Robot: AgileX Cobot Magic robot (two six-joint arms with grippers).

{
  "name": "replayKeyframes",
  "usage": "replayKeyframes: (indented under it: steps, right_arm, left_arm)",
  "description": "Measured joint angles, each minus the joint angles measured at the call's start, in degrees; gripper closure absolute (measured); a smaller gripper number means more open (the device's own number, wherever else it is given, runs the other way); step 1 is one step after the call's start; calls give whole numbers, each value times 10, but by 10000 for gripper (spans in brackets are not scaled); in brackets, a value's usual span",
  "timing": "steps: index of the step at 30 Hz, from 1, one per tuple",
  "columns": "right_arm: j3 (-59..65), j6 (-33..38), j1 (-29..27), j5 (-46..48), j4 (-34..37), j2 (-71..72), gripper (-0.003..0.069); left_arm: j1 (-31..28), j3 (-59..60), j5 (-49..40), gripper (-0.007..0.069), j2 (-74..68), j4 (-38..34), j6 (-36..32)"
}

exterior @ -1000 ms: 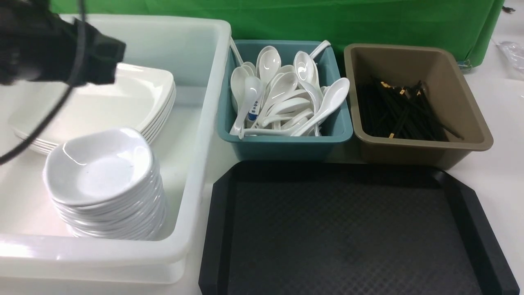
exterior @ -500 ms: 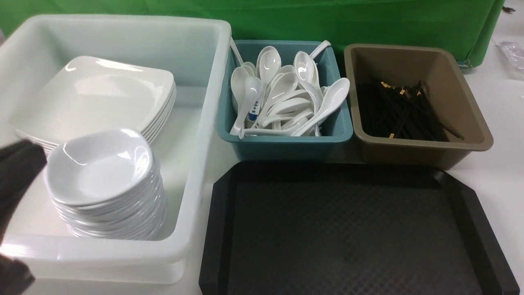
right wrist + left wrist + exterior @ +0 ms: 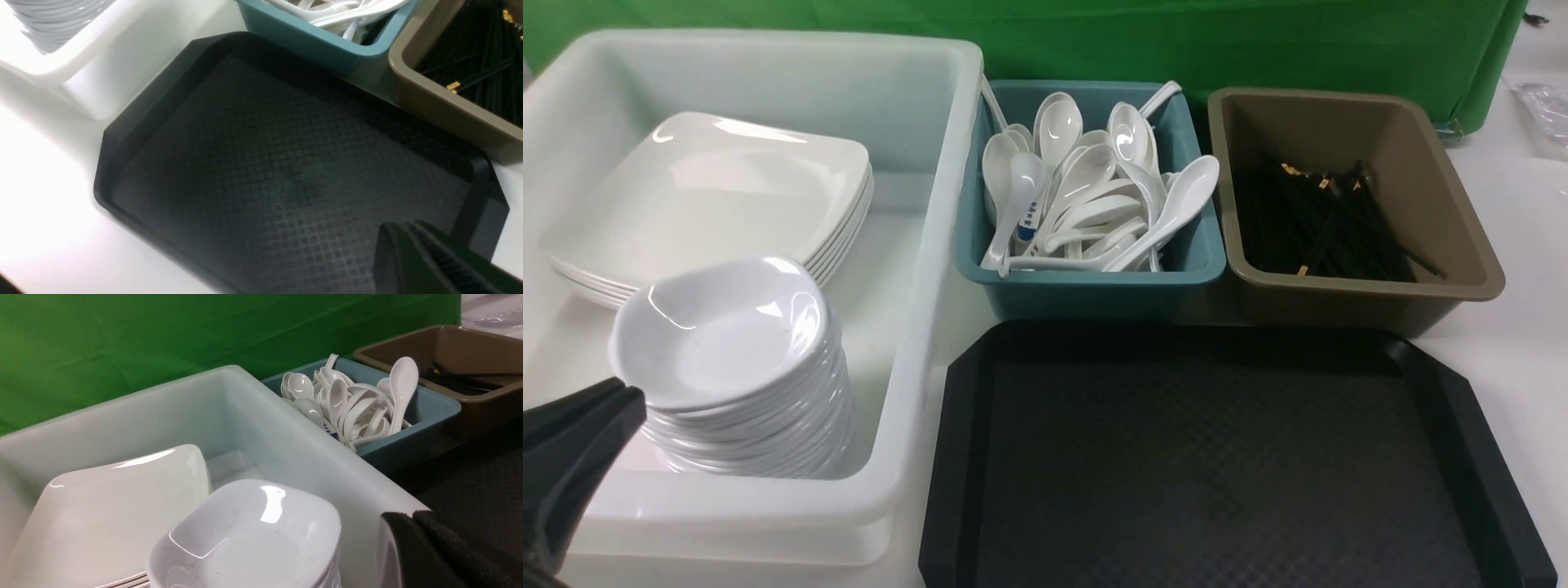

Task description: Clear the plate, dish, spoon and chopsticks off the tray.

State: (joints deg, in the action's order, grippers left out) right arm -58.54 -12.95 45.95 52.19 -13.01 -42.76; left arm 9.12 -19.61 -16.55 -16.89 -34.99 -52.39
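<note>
Front view. The tray (image 3: 1225, 465) fills the lower right of the frame, its diamond-textured floor bare. In the white bin (image 3: 931, 245) on the left, the stack of plates (image 3: 711, 196) sits at upper left and the stack of dishes (image 3: 727, 359) at lower left, just in front of the plates. The teal tub (image 3: 1086, 282) at upper centre holds a heap of spoons (image 3: 1094, 196). The brown tub (image 3: 1372, 286) at upper right holds the chopsticks (image 3: 1327, 224), gold bands showing. My left gripper (image 3: 625, 396) enters at the lower left corner, jaws pressed together, tip just beside the dish stack's rim; I cannot tell whether it touches. It holds nothing. My right gripper is out of this frame.

Left wrist view. My left gripper (image 3: 412, 516) shows at lower right, fingers (image 3: 445, 555) shut against each other, empty. The top dish (image 3: 249, 535) is at lower centre, the top plate (image 3: 114, 506) at lower left, overlapped by the dish. The spoons (image 3: 351, 404) in the teal tub (image 3: 408, 437) lie at upper right, and the brown tub (image 3: 486, 396) sits at the far upper right.

Right wrist view. My right gripper (image 3: 408, 228) shows at lower right, jaws closed together, pinching nothing, above the tray (image 3: 265, 163), which spans mid-frame. Chopsticks (image 3: 478, 65) lie in the brown tub (image 3: 441, 110) at upper right, and the teal tub (image 3: 306, 41) is at top centre.
</note>
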Motion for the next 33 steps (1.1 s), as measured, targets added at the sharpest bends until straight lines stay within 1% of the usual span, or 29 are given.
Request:
replayKeyframes:
  steps: [1, 2, 3, 4, 5, 6, 7, 10, 11, 12, 13, 17, 18, 19, 21, 23, 25, 29, 33]
  right_arm:
    - [0, 0, -18, 0, 4, 0, 625]
    - [0, 0, -18, 0, 5, 0, 625]
    - [0, 4, -72, 0, 11, 3, 624]
    - [1, 5, -79, 0, 13, 6, 624]
    - [11, 24, -141, -10, 24, 19, 627]
    - [16, 35, -148, -16, 27, 24, 630]
    - [48, 90, -204, -50, 49, 53, 641]
    - [141, 226, -292, -146, 116, 128, 643]
    - [158, 244, -303, -160, 126, 134, 643]
    - [226, 295, -346, -209, 168, 183, 643]
    - [287, 330, -378, -252, 191, 231, 643]
    - [384, 349, -414, -291, 206, 301, 643]
    - [447, 347, -424, -310, 210, 343, 643]
    - [453, 346, -425, -315, 210, 353, 643]
    - [525, 331, -428, -343, 213, 404, 643]
    - [568, 317, -428, -363, 215, 422, 643]
    - [579, 308, -428, -367, 215, 425, 643]
    - [589, 256, -428, -374, 217, 427, 642]
    - [589, 240, -428, -377, 217, 427, 640]
  left_arm:
    - [0, 0, -1, 615, 0, 2, 0]
    - [0, 0, -1, 615, 0, 2, 0]
    - [0, 0, -3, 615, 0, 4, 0]
    - [0, 0, -3, 615, 0, 4, 0]
    - [0, 0, -4, 614, 0, 4, 0]
    - [0, 0, -4, 614, 0, 4, 0]
    - [0, 0, -4, 613, 0, 4, 0]
    - [0, 0, -4, 613, 0, 4, 0]
    - [0, 0, -4, 613, 0, 4, 0]
    - [0, 0, -4, 613, 0, 4, 0]
    - [0, 0, -6, 613, 0, 5, 0]
    - [0, 0, -7, 613, 0, 6, 0]
    - [0, 0, -7, 613, 0, 6, 0]
    - [0, 0, -7, 613, 0, 6, 0]
    - [0, 0, -8, 613, 0, 6, 0]
    - [0, 0, -9, 613, 0, 7, 0]
    - [0, 0, -9, 612, 0, 7, 0]
    - [0, 0, -9, 612, 0, 11, 0]
    - [0, 0, -9, 612, 0, 12, 0]
